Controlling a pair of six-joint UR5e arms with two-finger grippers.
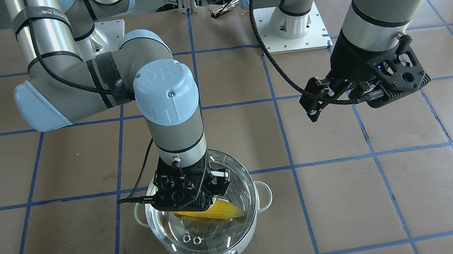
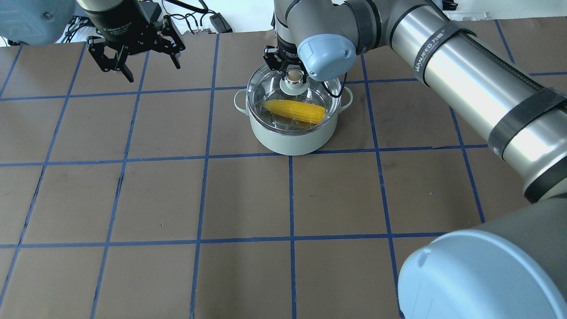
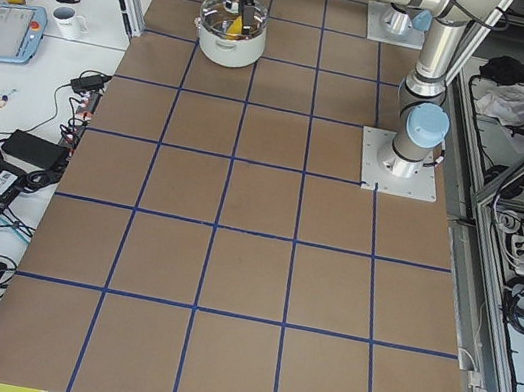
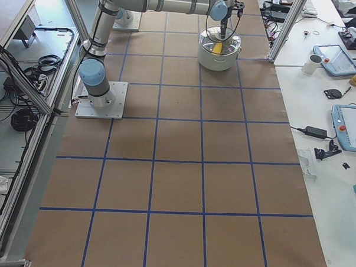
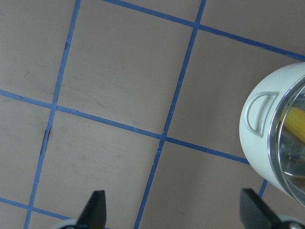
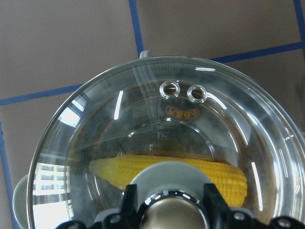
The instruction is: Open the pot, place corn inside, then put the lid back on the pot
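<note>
The mint-green pot (image 2: pixel 288 137) stands on the table with the yellow corn (image 2: pixel 294 110) lying inside it. The clear glass lid (image 2: pixel 270 91) sits on the pot's rim. My right gripper (image 2: pixel 292 73) is above the pot's centre, its fingers closed on either side of the lid's beige knob (image 6: pixel 167 217). The right wrist view shows the corn (image 6: pixel 224 174) through the lid (image 6: pixel 119 124). My left gripper (image 2: pixel 141 66) is open and empty, held above the table well to the pot's left. Its wrist view shows the pot's side handle (image 5: pixel 259 114).
The table (image 2: pixel 248 199) is brown paper with a grid of blue tape. The arm base plates (image 1: pixel 293 33) sit at the robot's side. Tablets, a mug and cables lie on a side bench (image 4: pixel 340 64) beyond the table's edge.
</note>
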